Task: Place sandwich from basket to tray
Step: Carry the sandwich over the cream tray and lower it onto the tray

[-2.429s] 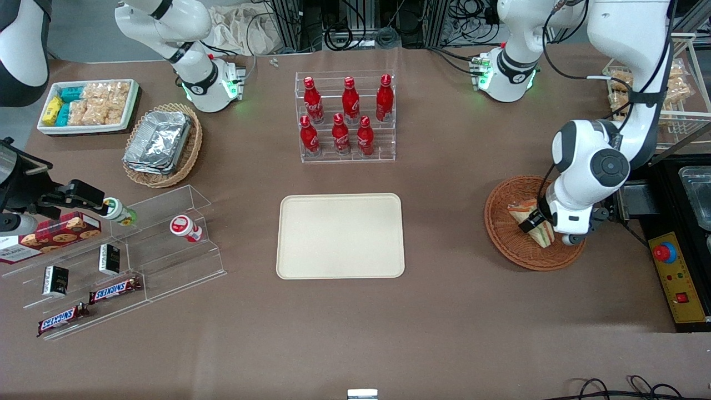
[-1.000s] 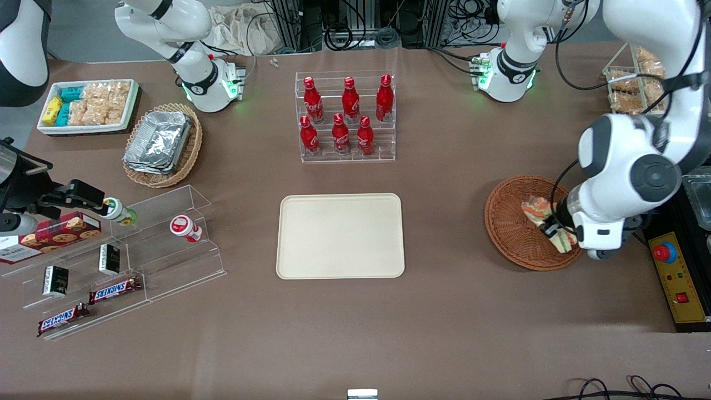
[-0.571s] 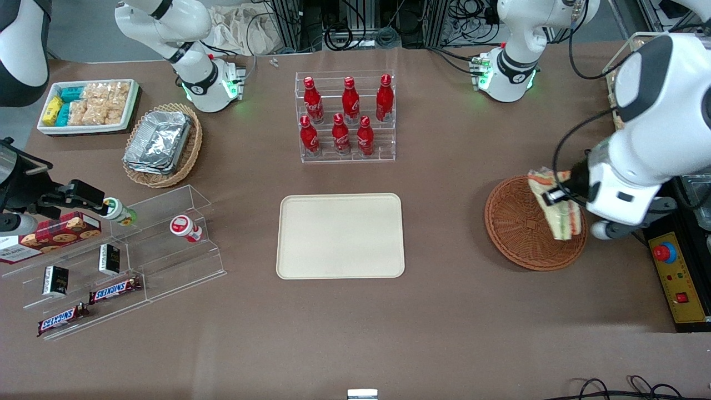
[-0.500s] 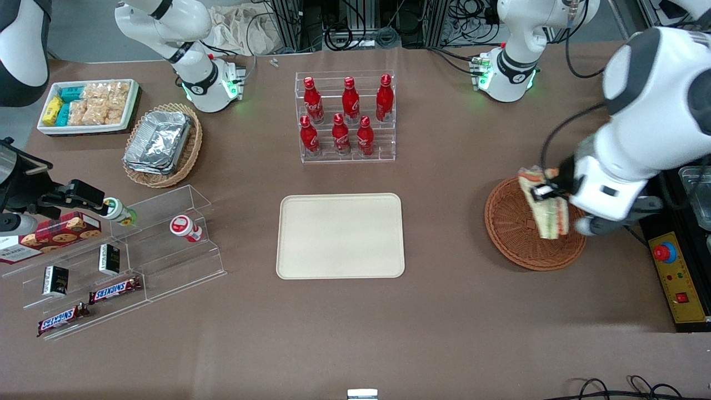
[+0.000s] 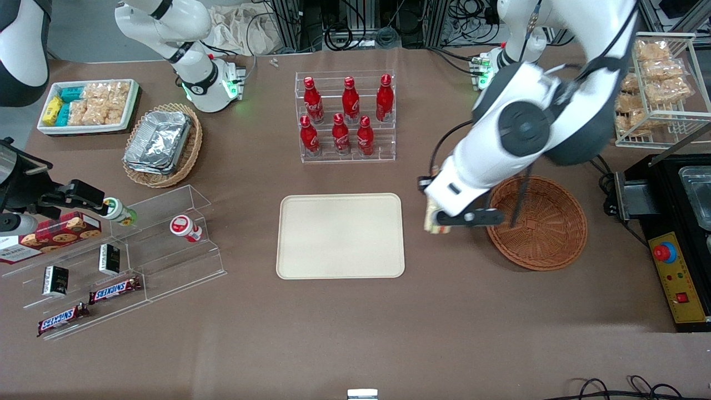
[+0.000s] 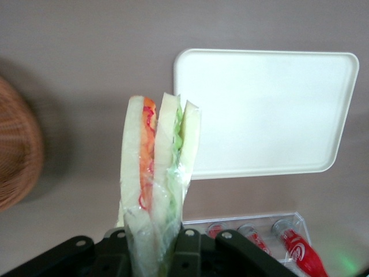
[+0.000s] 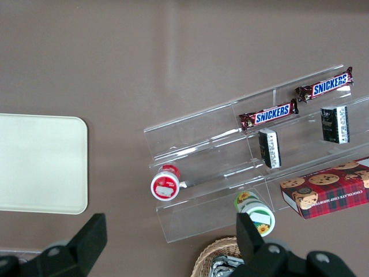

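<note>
My left gripper (image 5: pixel 432 218) is shut on the clear-wrapped sandwich (image 6: pixel 157 173), a wedge of pale bread with orange and green filling. It holds the sandwich in the air between the reddish-brown wicker basket (image 5: pixel 550 244) and the cream tray (image 5: pixel 340 235). In the front view only a small pale edge of the sandwich (image 5: pixel 430 220) shows under the arm. The basket holds nothing and its edge shows in the left wrist view (image 6: pixel 17 150). The tray is bare and shows in the left wrist view (image 6: pixel 265 109).
A clear rack of red bottles (image 5: pixel 345 118) stands farther from the camera than the tray. A tan wicker basket with foil containers (image 5: pixel 161 145), a white snack bin (image 5: pixel 88 105) and a clear stepped shelf (image 5: pixel 128 255) lie toward the parked arm's end. A black box with a red button (image 5: pixel 665 253) stands beside the basket.
The gripper lifted the sandwich out of the basket and carried it sideways toward the tray. The basket now holds nothing.
</note>
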Motion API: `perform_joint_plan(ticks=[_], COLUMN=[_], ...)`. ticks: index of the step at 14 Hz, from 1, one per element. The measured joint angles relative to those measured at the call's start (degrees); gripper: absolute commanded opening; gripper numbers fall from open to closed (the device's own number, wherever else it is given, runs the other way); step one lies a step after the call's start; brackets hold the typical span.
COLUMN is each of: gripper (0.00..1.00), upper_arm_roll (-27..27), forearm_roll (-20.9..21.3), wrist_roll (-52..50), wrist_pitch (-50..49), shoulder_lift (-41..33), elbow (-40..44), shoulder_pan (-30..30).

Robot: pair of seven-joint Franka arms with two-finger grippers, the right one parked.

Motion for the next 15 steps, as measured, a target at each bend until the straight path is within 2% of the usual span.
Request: perform_joint_plan(ticks=[3, 6, 12, 13, 15], gripper=[0.00, 0.00, 0.01, 0.08, 0.70], upper_arm_roll=[0.00, -0.01, -0.01, -0.01, 0.00], forearm_roll=[1.76, 8.55, 10.11, 10.15, 10.18], wrist_roll=[-2.73, -8.39, -11.83, -12.02, -12.23], wrist_pitch=[8.62, 13.21, 19.22, 19.48, 19.51], shoulder_lift=[7.75, 13.97, 20.92, 21.26, 21.75], elbow=[0.03, 0.18, 0.40, 0.44, 0.46], shoulder_pan=[-3.41, -5.74, -7.01, -7.17, -7.22])
